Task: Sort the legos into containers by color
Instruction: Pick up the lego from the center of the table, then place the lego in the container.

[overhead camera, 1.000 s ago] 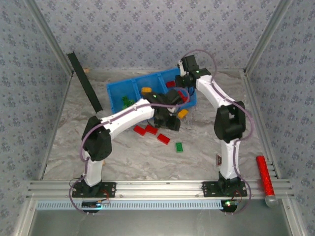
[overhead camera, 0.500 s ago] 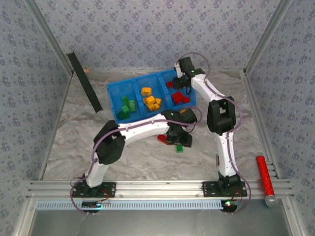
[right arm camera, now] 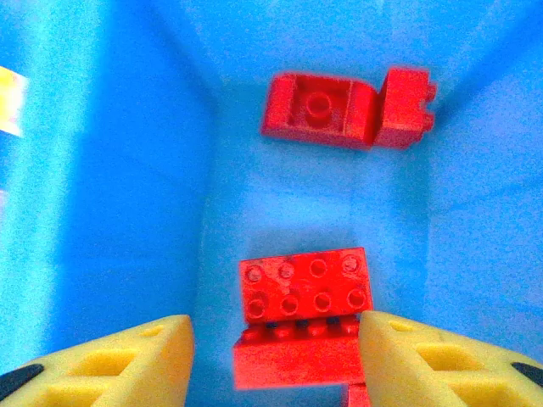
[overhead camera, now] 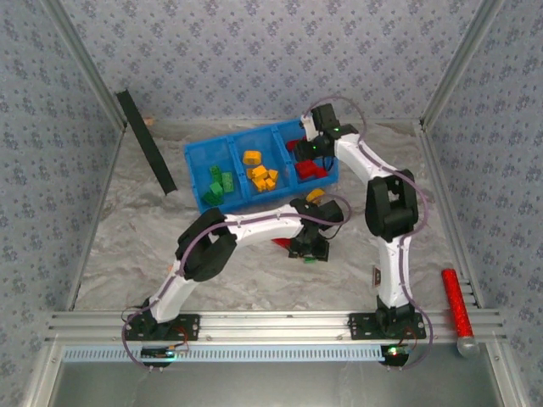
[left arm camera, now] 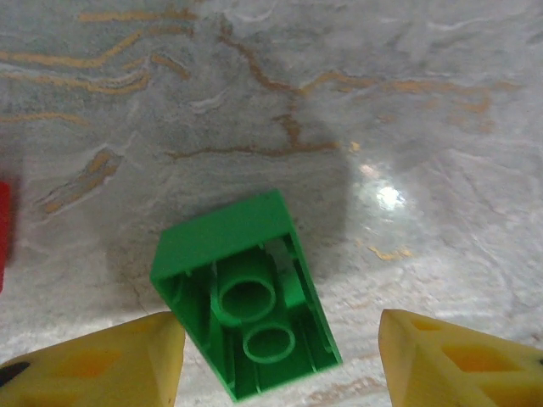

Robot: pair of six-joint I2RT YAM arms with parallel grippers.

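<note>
The left gripper [left arm camera: 276, 360] is being held spread over a green lego [left arm camera: 246, 292] lying studs-down on the marbled table [left arm camera: 382, 102], with a red lego [overhead camera: 280, 243] just beside it. The right gripper [right arm camera: 276, 356] is being held open, grasping nothing, over red legos [right arm camera: 305, 292] in the right-hand compartment [right arm camera: 127, 170] of the blue bin [overhead camera: 197, 157].

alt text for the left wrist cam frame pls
A green lego lies upside down, hollow underside up, on the marbled table, between the yellow fingertips of the open left gripper, not gripped. A red sliver shows at the left edge.
</note>
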